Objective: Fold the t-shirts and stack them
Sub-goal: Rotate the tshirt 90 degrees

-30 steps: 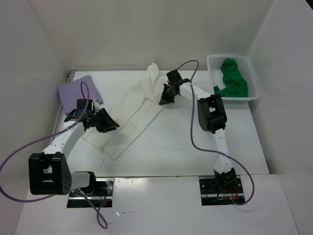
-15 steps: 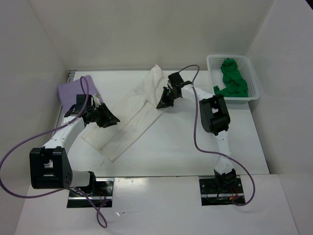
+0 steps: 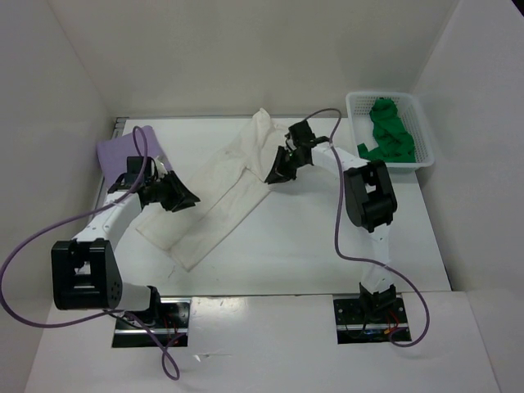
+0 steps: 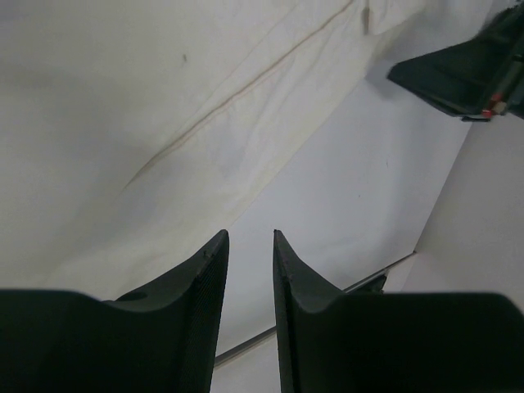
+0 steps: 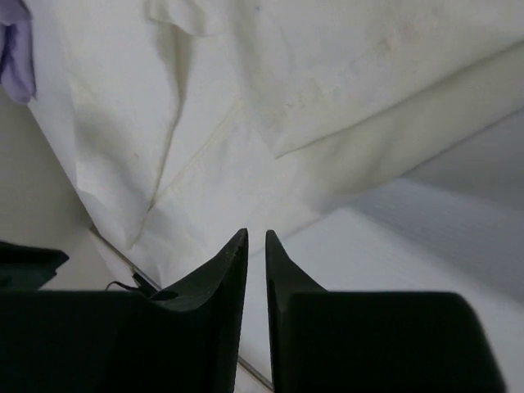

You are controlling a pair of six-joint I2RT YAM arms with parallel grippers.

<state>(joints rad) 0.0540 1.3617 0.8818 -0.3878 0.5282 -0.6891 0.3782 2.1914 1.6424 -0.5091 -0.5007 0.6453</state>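
The cream t-shirt [image 3: 219,201] lies as a long folded strip, diagonal across the table's middle. It fills the left wrist view [image 4: 147,123] and the right wrist view [image 5: 270,90]. My left gripper [image 3: 185,201] hovers over its left edge, its jaws a little apart and empty. My right gripper [image 3: 273,176] hangs at the strip's upper right edge, its jaws almost together with nothing between them. The lavender t-shirt [image 3: 123,151] lies folded at the back left. The green t-shirt [image 3: 388,133] is bunched in the basket.
A white mesh basket [image 3: 424,139] stands at the back right against the wall. White walls close in the table on the left, back and right. Purple cables loop from both arms. The left gripper shows as a dark shape in the right wrist view [image 5: 24,262].
The cream shirt's near long side lies about as it did before. Both grippers have let go of the cloth. My right gripper has risen slightly.
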